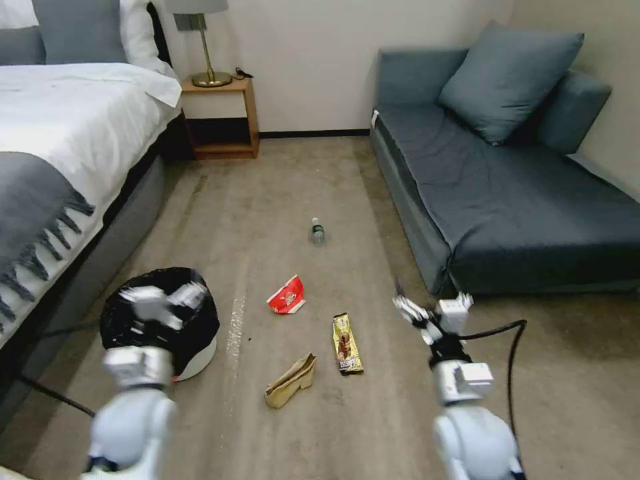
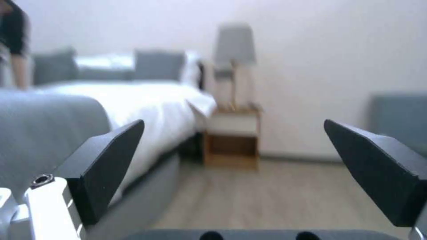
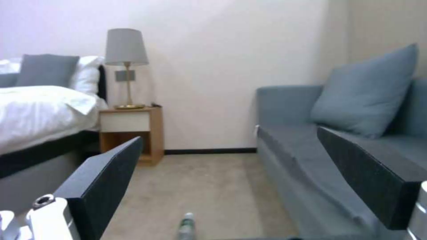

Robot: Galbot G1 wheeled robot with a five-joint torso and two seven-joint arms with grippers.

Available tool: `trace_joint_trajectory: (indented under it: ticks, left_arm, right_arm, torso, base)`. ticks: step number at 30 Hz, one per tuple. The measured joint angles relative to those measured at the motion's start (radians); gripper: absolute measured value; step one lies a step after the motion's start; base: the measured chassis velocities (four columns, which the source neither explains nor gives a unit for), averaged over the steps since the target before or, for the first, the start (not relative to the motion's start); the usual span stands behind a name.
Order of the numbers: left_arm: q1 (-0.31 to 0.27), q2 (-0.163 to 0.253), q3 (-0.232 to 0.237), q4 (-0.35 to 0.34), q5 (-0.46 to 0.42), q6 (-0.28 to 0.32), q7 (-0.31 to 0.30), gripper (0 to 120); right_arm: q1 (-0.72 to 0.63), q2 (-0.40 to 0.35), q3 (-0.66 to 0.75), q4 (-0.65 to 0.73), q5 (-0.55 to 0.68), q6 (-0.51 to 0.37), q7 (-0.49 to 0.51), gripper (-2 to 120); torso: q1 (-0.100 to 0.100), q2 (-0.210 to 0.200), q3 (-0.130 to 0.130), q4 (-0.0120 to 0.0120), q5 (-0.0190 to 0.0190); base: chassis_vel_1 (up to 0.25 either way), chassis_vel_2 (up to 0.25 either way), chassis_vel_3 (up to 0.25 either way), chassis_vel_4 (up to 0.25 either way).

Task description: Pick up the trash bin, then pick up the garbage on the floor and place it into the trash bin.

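The round trash bin lined with crinkly black plastic [image 1: 190,333] stands on the beige short-pile carpet [image 1: 280,200] close beside the white-sheeted bed [image 1: 73,113], and the left gripper [image 1: 163,298] is moving, raised high and short of the bin, forearm stretched forward and gripper about level, apparently lining up for a grasp; its dark fingers [image 2: 104,166] are spread wide with nothing between them. The garbage lies scattered in the open floor between bed and grey-blue sofa [image 1: 520,200]: a red-and-white crumpled wrapper [image 1: 287,295] nearest the bin, a gold-brown snack bar wrapper [image 1: 347,344] and a crumpled tan paper bag [image 1: 291,381] nearer the robot, and a small clear bottle with a green label [image 1: 318,231] farther off. The right gripper [image 1: 433,310] is raised level over bare carpet beside the sofa's corner, jaws parted and empty, seemingly waiting until the bin is lifted.
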Motion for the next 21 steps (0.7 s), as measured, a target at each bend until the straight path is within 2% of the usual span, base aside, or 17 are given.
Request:
trace_joint_trajectory:
  ticks: [2, 3, 5, 9, 10, 11, 14, 15, 21]
  left_arm:
    - [-0.004, 0.005, -0.006, -0.001, -0.011, -0.004, -0.003, 100]
    - [-0.005, 0.006, -0.008, -0.001, -0.015, -0.004, -0.004, 100]
    - [-0.006, 0.007, -0.009, -0.001, -0.016, -0.005, -0.005, 100]
    - [0.004, 0.010, -0.009, -0.005, -0.017, -0.003, -0.003, 100]
    - [0.031, 0.015, -0.007, -0.015, -0.013, 0.008, 0.011, 100]
    - [0.031, 0.015, -0.007, -0.015, -0.013, 0.008, 0.011, 100]
    - [0.163, 0.031, 0.012, -0.049, 0.016, 0.069, 0.079, 100]
    - [0.181, 0.033, 0.014, -0.053, 0.021, 0.076, 0.088, 100]
    - [0.199, 0.036, 0.018, -0.059, 0.028, 0.086, 0.100, 100]
  right_arm:
    - [0.003, 0.002, -0.002, -0.004, 0.009, -0.004, 0.000, 100]
    - [0.003, 0.002, -0.003, -0.009, 0.016, -0.010, 0.000, 100]
    - [0.004, 0.002, -0.002, -0.017, 0.026, -0.017, 0.001, 100]
    - [0.002, 0.002, -0.001, -0.030, 0.053, -0.044, 0.010, 100]
    - [0.001, 0.001, -0.001, -0.032, 0.059, -0.057, 0.013, 100]
    - [0.001, 0.001, -0.001, -0.032, 0.059, -0.057, 0.013, 100]
    - [-0.003, -0.015, 0.002, -0.044, 0.065, -0.086, 0.019, 100]
    - [-0.005, -0.021, 0.003, -0.048, 0.065, -0.089, 0.021, 100]
    - [-0.007, -0.036, 0.016, -0.069, 0.076, -0.093, 0.028, 100]
  torso:
    - [0.000, 0.000, 0.000, -0.0001, -0.0004]
    - [0.000, 0.000, 0.000, -0.0002, -0.0019]
    - [0.000, 0.000, 0.000, -0.0003, -0.0004]
    - [0.000, 0.000, 0.000, -0.0004, -0.0008]
    - [0.000, 0.000, 0.000, -0.0007, -0.0005]
    - [0.000, 0.000, 0.000, -0.0007, -0.0005]
    - [0.000, 0.000, 0.000, 0.0002, -0.0007]
    - [0.000, 0.000, 0.000, 0.0004, -0.0007]
    - [0.000, 0.000, 0.000, -0.0004, -0.0007]
  base:
    - [0.000, 0.000, 0.000, 0.000]
    - [0.000, 0.000, 0.000, 0.000]
    - [0.000, 0.000, 0.000, 0.000]
    - [0.000, 0.000, 0.000, 0.000]
    - [0.000, 0.000, 0.000, 0.000]
    - [0.000, 0.000, 0.000, 0.000]
    - [0.000, 0.000, 0.000, 0.000]
    - [0.000, 0.000, 0.000, 0.000]
    - [0.000, 0.000, 0.000, 0.000]
